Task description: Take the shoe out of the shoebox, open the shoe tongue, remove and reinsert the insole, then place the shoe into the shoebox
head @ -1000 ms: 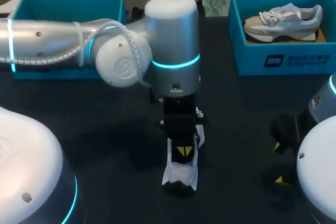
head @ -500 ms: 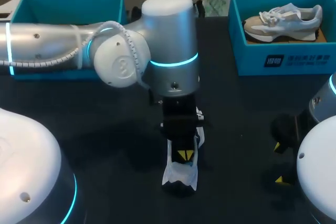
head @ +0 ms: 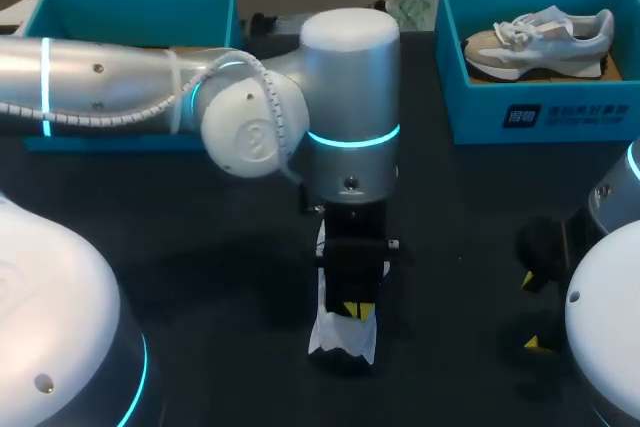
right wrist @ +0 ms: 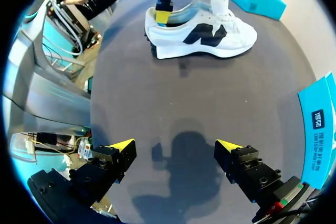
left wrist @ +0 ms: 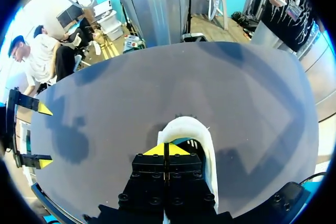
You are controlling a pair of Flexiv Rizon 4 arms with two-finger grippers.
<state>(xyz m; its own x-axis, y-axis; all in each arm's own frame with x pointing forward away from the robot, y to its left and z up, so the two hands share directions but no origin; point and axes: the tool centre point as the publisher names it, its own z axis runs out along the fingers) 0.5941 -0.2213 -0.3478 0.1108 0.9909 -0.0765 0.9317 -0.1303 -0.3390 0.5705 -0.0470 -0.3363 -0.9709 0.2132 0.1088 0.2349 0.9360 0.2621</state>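
Left gripper (left wrist: 164, 150) closed tip to tip inside heel of white shoe (left wrist: 208, 148), grasp unclear, right gripper (right wrist: 175, 145) wide open, well apart

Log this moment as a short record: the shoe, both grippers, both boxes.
shoe: white shoe standing on its sole on the dark table, outside both boxes
left gripper: fingers together at the shoe's heel opening; whether anything is pinched between them cannot be seen
right gripper: fingers apart, over bare table, well clear of the shoe
right shoebox: holds a second shoe
left shoebox: partly hidden behind the left arm
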